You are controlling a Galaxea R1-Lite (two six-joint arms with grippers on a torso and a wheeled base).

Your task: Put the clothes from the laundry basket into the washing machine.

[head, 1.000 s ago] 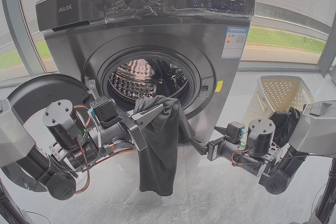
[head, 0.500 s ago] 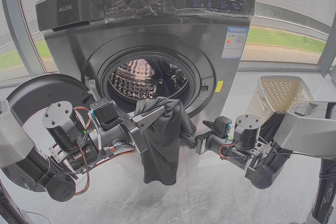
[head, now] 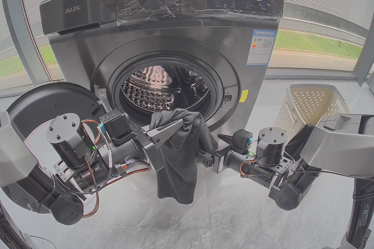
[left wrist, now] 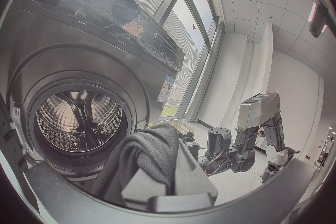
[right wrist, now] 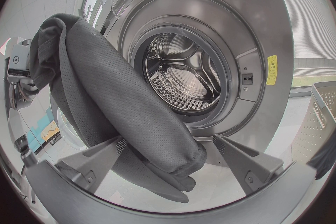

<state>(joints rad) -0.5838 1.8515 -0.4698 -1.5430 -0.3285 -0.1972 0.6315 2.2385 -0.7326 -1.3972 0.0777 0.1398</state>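
Holding garment: left gripper (head: 174,128) clamped on the dark grey garment (head: 179,172), centre of frame, just in front of the washing machine (head: 156,39) opening. It is likely kept high so the cloth clears the rim.
Right gripper (head: 209,145): fingers wide, set either side of the hanging cloth, probably to gather the loose tail.
Basket (head: 311,100): right of frame, beside the machine.
Change: right arm has slid in from the right to the cloth; hem hangs higher than before — left arm much the same.
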